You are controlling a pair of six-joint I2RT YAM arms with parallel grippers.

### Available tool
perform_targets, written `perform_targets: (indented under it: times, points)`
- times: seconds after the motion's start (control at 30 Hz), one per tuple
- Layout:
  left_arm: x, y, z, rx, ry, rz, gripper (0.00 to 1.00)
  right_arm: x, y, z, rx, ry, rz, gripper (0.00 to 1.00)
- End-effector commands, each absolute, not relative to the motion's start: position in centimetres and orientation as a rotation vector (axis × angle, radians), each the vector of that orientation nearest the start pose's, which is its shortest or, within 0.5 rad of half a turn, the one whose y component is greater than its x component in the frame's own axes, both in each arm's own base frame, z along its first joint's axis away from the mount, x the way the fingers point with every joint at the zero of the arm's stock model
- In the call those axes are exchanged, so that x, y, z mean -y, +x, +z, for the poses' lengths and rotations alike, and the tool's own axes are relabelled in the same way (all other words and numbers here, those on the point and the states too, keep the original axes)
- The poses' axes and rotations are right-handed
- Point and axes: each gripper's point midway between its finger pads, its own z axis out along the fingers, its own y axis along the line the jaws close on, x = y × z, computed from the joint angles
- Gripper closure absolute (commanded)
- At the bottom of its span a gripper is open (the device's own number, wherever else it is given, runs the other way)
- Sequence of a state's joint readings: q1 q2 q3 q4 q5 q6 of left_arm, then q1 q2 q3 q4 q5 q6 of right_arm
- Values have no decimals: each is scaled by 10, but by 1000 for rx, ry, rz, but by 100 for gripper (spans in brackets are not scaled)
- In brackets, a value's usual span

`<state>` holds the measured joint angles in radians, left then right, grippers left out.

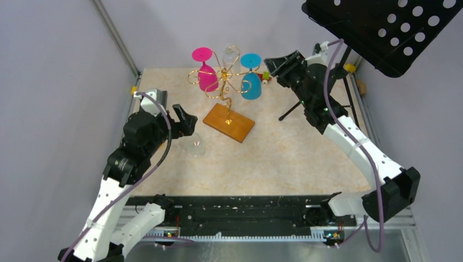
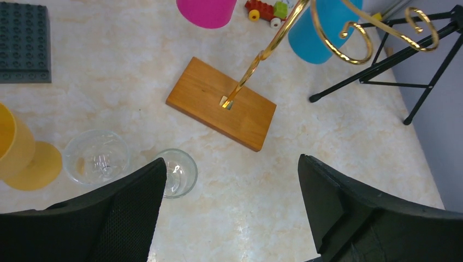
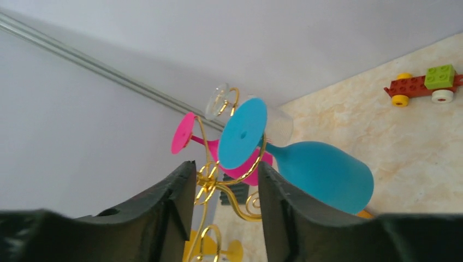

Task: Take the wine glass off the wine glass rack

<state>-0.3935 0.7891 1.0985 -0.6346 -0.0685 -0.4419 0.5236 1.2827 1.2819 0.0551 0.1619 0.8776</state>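
The wine glass rack (image 1: 226, 82) is a gold wire stand on a wooden base (image 1: 229, 122). A pink glass (image 1: 206, 71), a blue glass (image 1: 251, 81) and a clear glass (image 1: 230, 53) hang from it upside down. My right gripper (image 1: 271, 65) is open and empty, just right of the blue glass. In the right wrist view its fingertips (image 3: 225, 166) frame the gold wire (image 3: 210, 183), with the blue glass's foot (image 3: 243, 134) just beyond. My left gripper (image 1: 187, 117) is open and empty above the table, left of the base (image 2: 221, 103). In its own view its jaws (image 2: 232, 180) are spread wide.
A clear glass (image 2: 177, 172) stands by the left finger. Another clear glass (image 2: 97, 158) and a yellow glass (image 2: 22, 153) lie further left. A dark brick plate (image 2: 24, 43) and a toy car (image 3: 423, 84) are on the table. A black tripod music stand (image 1: 382, 27) stands at the right.
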Motion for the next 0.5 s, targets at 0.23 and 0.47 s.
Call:
perform_targets:
  times: [0.23, 0.47]
  points:
    - [111, 241, 340, -1831, -25, -531, 7, -249, 436, 412, -1592, 414, 1068, 52]
    - [112, 244, 332, -1858, -17, -515, 7, -253, 449, 402, -1593, 441, 1108, 55]
